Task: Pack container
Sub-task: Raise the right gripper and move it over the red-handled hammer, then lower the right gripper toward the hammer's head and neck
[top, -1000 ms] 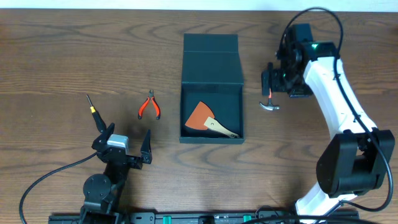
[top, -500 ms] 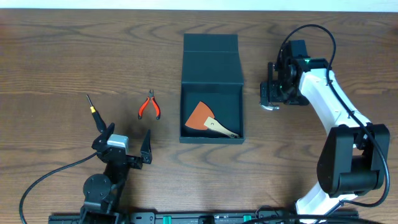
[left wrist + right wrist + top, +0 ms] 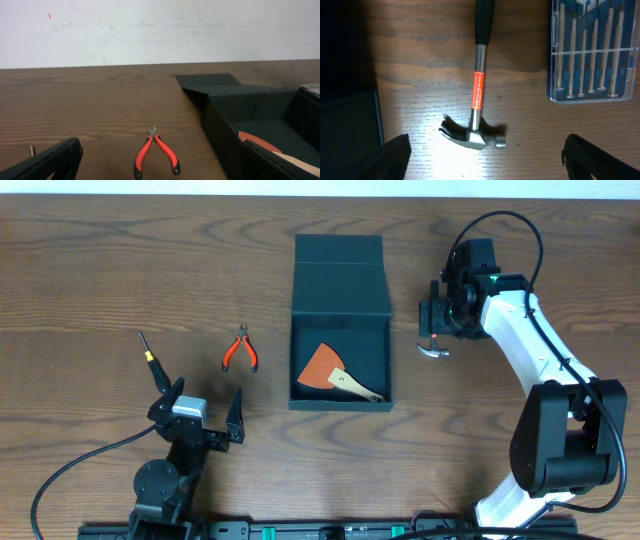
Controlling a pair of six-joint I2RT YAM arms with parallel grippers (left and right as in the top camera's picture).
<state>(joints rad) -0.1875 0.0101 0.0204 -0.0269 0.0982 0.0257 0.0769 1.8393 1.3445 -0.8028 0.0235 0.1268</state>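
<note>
Both stand open: left pincer (image 3: 208,390) idles lower left; right pincer (image 3: 487,159) straddles the hammer (image 3: 478,95), aligned to grab it.

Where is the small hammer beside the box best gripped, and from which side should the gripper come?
Take the hammer on its thin metal shaft at the red band, coming straight down from above. It lies flat, the shaft is straight and narrow, and the open right gripper straddles it; the curved head would likely slip.
</note>
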